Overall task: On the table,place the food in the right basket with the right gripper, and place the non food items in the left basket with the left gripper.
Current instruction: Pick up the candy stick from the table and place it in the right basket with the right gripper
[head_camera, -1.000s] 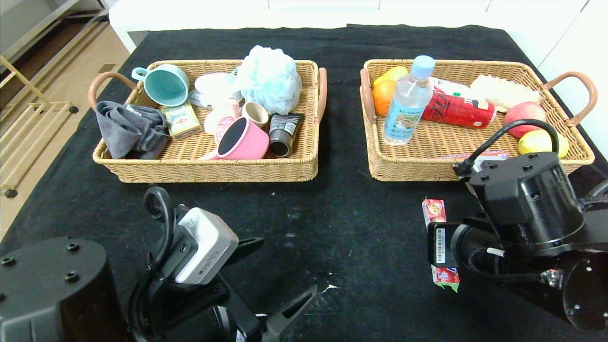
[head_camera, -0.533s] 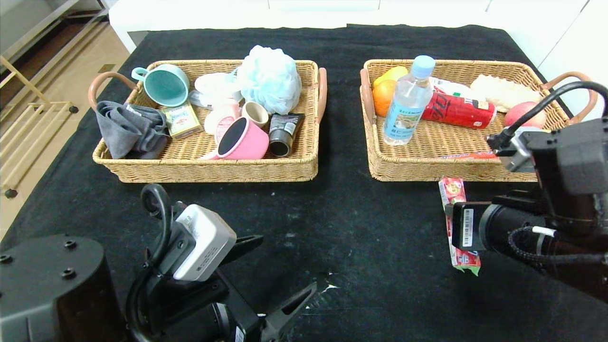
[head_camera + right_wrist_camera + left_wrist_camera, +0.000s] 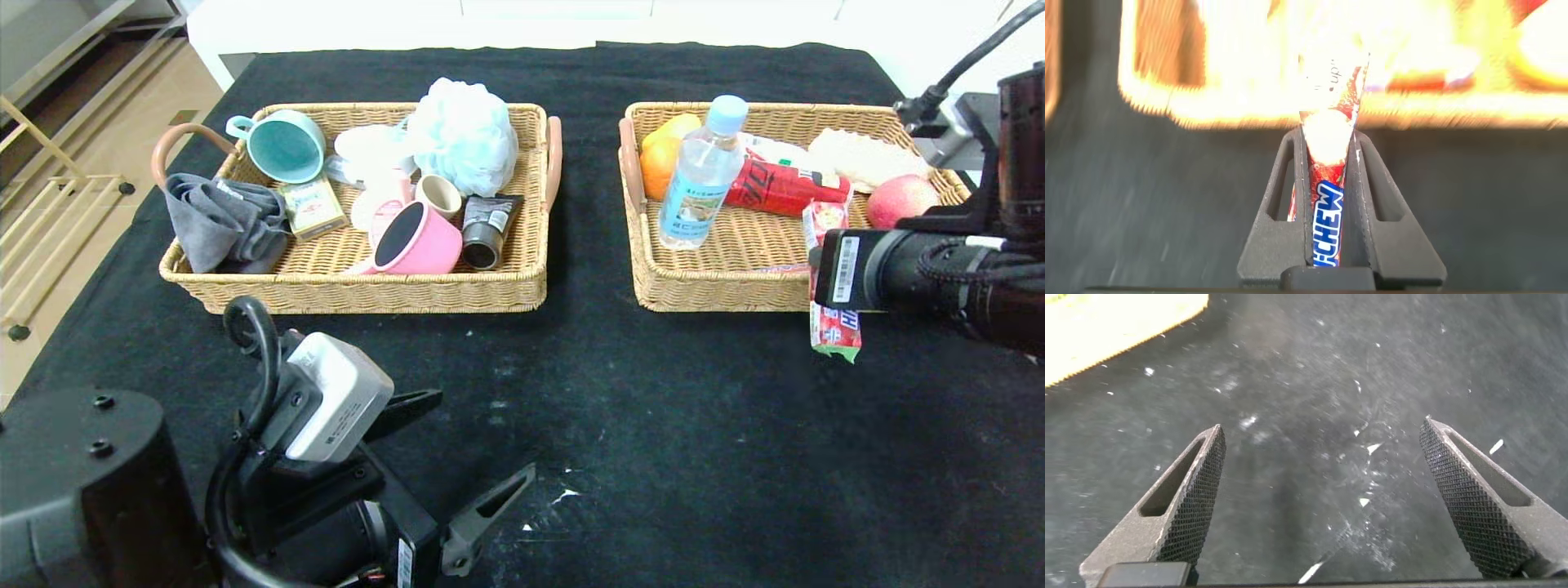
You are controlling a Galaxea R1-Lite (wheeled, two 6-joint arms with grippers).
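While spread wide above the table (image 3: pixel 669 457), left gripper (image 3: pixel 1323 498) jaws empty; right gripper (image 3: pixel 1331 175) jaws clamped on Hi-Chew candy stick (image 3: pixel 1328 208)

Black arms, grey wrist camera (image 3: pixel 339 408)

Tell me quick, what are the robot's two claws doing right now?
Left gripper: open, holding nothing, low over the black-clothed table.
Right gripper: shut on the long red Hi-Chew candy stick, beside the right wicker basket.
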